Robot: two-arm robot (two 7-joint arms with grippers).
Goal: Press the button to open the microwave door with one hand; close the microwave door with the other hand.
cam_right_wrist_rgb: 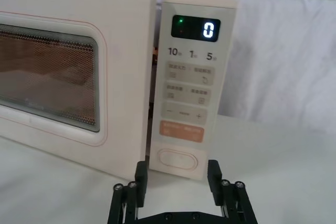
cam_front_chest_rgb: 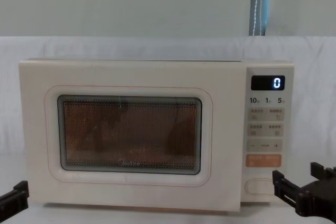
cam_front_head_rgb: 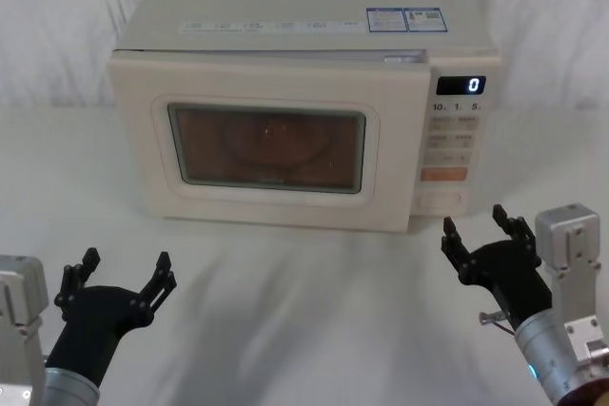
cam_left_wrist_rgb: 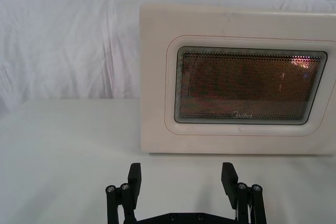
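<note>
Cream microwave door standing slightly ajar at its right edge, one microwave on white-covered desk, one oval button lowest on control panel, two black pincers, left pincer spread wide before door, right pincer spread wide near button

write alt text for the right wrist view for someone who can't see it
The microwave door stands slightly ajar, a gap showing beside the control panel, whose display reads 0. The right pincer is open just in front of the button, not touching it.
</note>
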